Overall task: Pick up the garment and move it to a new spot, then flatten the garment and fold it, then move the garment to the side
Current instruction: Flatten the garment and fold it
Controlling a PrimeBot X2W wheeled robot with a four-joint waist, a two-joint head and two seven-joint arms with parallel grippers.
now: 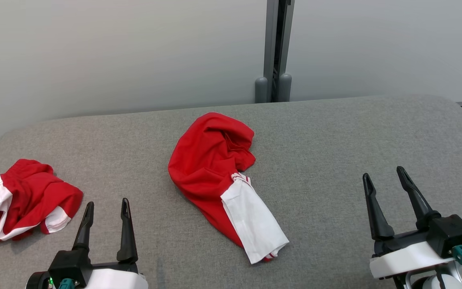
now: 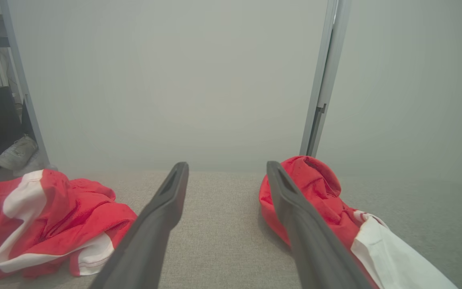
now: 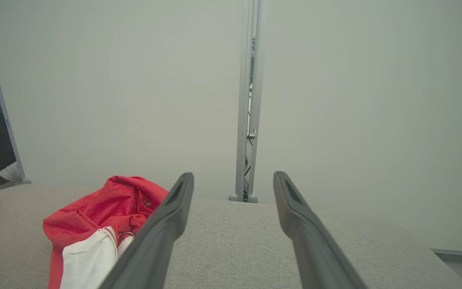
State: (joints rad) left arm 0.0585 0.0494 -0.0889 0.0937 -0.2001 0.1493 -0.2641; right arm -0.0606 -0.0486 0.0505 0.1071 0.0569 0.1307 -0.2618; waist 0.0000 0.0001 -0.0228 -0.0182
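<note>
Red garment [image 1: 215, 172] lies bunched between left gripper [image 1: 107, 202] and right gripper [image 1: 383, 172] (both wide open, empty). Risk: second garment [image 1: 18, 198], just outboard of left gripper, invites a mis-grasp.

The scene is evenly and brightly lit by soft, diffuse light from above, only faint shadows being cast beside the garment [image 1: 211, 160] on the desk [image 1: 335, 140], while a hazy softness and wide-angle stretching are seen in both wrist views.
</note>
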